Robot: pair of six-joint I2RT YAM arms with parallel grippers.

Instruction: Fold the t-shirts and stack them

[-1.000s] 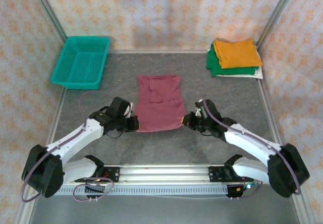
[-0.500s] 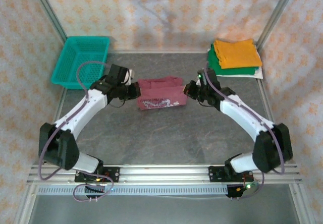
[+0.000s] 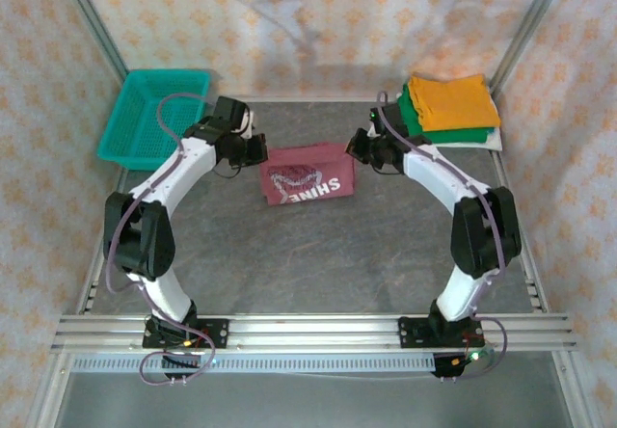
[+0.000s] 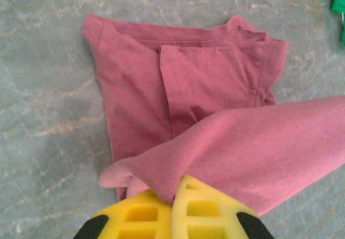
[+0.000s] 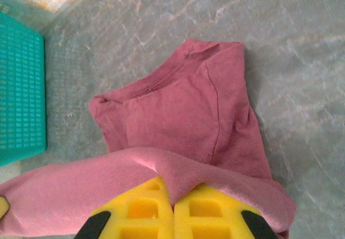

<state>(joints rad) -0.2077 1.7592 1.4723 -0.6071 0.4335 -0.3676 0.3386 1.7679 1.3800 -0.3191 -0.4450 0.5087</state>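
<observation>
Clamped together on cloth, my left claw [image 4: 173, 206] pinches one corner of the maroon cotton t-shirt [image 4: 205, 83] between its yellow pads [image 4: 140, 217]. My right claw [image 5: 172, 204] is pressed tight on the opposite corner in the same way. The held edge is stretched between the two claws, so the shirt's long axis runs from claw to claw, with white lettering showing on the doubled-over part nearer my bases. Just beyond and below both claws the collar end lies flat on the grey mottled counter [image 3: 318, 264]. I judge the held edge has to settle forward onto it, both claws moving evenly. Farther off, beyond my right claw and much nearer to it than to the left, the folded orange t-shirt [image 3: 450, 100] sits on a folded green t-shirt [image 3: 434, 135] and a folded white t-shirt [image 3: 495, 142]. Beyond my left claw stands the teal plastic mesh basket [image 3: 154, 115].
</observation>
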